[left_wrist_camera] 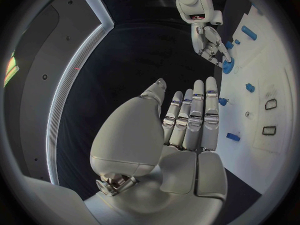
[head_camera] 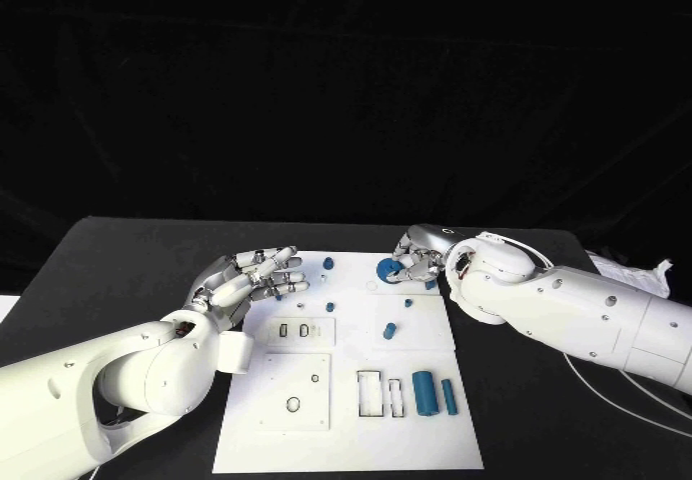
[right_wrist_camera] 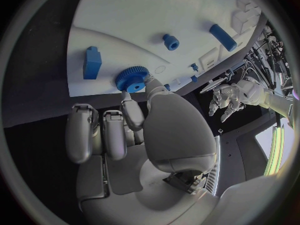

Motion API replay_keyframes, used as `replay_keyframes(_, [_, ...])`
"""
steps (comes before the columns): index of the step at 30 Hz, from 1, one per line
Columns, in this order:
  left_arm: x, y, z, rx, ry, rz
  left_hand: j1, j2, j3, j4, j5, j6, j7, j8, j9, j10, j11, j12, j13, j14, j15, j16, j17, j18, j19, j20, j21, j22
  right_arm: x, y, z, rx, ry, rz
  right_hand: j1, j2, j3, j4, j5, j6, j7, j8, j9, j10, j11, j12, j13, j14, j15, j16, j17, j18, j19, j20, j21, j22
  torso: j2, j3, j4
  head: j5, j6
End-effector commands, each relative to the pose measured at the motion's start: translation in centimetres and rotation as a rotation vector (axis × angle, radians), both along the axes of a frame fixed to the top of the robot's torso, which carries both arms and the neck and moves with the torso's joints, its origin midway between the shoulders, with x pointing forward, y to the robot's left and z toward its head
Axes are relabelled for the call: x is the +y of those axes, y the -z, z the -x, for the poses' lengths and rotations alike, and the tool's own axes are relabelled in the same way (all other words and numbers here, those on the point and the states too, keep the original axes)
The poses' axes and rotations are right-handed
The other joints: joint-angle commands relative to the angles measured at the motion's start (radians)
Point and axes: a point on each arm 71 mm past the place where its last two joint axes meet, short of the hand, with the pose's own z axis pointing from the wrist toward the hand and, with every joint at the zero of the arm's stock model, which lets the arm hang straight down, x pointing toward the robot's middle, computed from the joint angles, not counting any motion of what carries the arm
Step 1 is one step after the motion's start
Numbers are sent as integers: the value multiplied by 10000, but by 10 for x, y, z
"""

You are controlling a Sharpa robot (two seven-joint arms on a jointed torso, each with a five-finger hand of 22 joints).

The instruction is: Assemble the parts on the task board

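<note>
Currently positioned over the far right part of the white task board (head_camera: 346, 440): right hand (head_camera: 415, 255), wrist bent down, arm entering from the right edge. Thumb and one finger pinched on a blue gear (right_wrist_camera: 132, 78), a round toothed wheel with a centre hole, held at the board surface near its far edge; remaining fingers (right_wrist_camera: 81, 132) curled in toward the palm. Same gear visible in the head view at the fingertips (head_camera: 387, 268).

Left hand (head_camera: 248, 283) raised above the left edge of the board, palm up toward the camera, fingers (left_wrist_camera: 195, 116) straight, side by side and slightly spread, gripping nothing. Silver metallic finger segments, smooth grey palm shell.

Board: flat, matte white plate on the black table (head_camera: 116, 270), with rectangular and oval outlined recesses. Lying on it near the close right corner: a thick blue cylinder (head_camera: 424, 392) and, just beside it, a thinner blue rod (head_camera: 449, 396), both lengthwise. Mid-board: a short blue peg (head_camera: 389, 327). Close to the gear in the right wrist view: a blue rectangular block (right_wrist_camera: 92, 63), a small flanged blue bushing (right_wrist_camera: 170, 41) and a blue rounded bar (right_wrist_camera: 223, 37), all smooth, apart from one another.
</note>
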Motion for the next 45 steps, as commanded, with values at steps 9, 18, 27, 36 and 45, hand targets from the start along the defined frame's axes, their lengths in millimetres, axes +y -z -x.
replay_keyframes(9, [-1,-1,0,-20,178,37,-23,91,-18,-92,-34,1,22,-84,-14,-37,46,-73,-14,23,52,-86,33,94,42,2,-81,-28,5,3,2,-388,77,454,-129,-84,-109,144,-50,-38,-22,-60,-6,-77,27,-125,-48,723,17,51,913,-189,51,23,49,36,2,0,-4,7,14])
replay_keyframes(18, [0,0,-2,-13,142,16,-32,87,-19,-98,-35,-6,26,-91,-15,-46,50,-79,-15,22,56,-93,37,93,42,4,-87,-32,8,5,3,-465,68,611,104,21,-34,111,-27,76,-54,-7,20,-44,-4,-67,46,726,-3,65,939,-197,64,12,78,90,9,0,2,-4,7])
replay_keyframes(27, [0,0,-2,-8,155,20,-42,87,-20,-104,-35,-11,28,-95,-15,-52,53,-84,-14,21,58,-100,42,93,43,6,-94,-37,13,6,2,-649,177,558,-4,40,-101,248,115,73,-52,-19,17,-53,0,-101,64,721,-4,58,927,-196,54,6,77,85,4,2,10,7,-6])
replay_keyframes(36, [0,0,-2,-5,167,24,-42,87,-20,-104,-35,-11,28,-95,-15,-52,53,-84,-14,21,58,-100,42,93,43,6,-94,-37,17,9,2,-568,109,602,28,90,-89,281,149,114,-68,-2,26,-24,-14,-59,120,724,-11,67,944,-198,59,3,87,104,1,3,-4,11,-26])
replay_keyframes(45, [-1,0,-1,13,195,28,-42,87,-20,-104,-35,-11,28,-95,-15,-52,53,-84,-14,21,58,-100,42,93,43,6,-94,-37,17,11,3,-526,27,659,1084,553,545,-355,-133,739,-243,280,187,55,-184,30,284,733,-149,96,1004,-208,80,-98,126,181,1,8,-2,16,-40])
